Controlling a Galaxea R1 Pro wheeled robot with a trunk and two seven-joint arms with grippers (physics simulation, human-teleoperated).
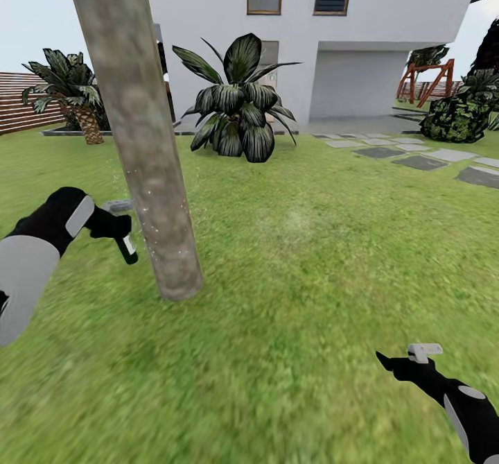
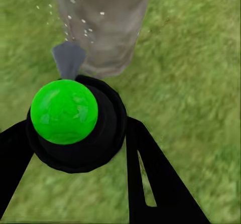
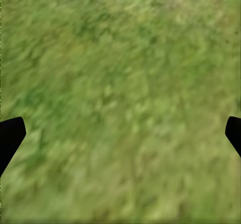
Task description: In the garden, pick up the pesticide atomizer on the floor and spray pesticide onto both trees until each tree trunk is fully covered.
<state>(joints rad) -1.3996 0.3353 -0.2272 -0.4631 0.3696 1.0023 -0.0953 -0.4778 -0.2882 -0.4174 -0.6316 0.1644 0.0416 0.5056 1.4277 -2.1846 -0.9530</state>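
Observation:
A leaning grey-brown tree trunk (image 1: 149, 166) rises from the garden lawn (image 1: 298, 256), dotted with tiny white specks on its lower part. My left gripper (image 1: 114, 229) is shut on the pesticide atomizer (image 1: 126, 241), a black bottle with a grey trigger head, held just left of the trunk. In the left wrist view the atomizer (image 2: 75, 128) shows its green spot. Its grey nozzle (image 2: 69, 59) points at the speckled trunk (image 2: 105, 28) close ahead. My right gripper (image 1: 396, 365) hovers low over grass at the lower right. It is open (image 3: 120, 133) and holds nothing.
A broad-leaved bush (image 1: 239, 103) stands behind the trunk before a white house (image 1: 360, 55). A short palm (image 1: 76, 100) and a brown slat fence (image 1: 21, 107) are at far left. Stepping stones (image 1: 423, 162), a dark shrub (image 1: 457, 117) and a red frame (image 1: 426, 79) lie at the right.

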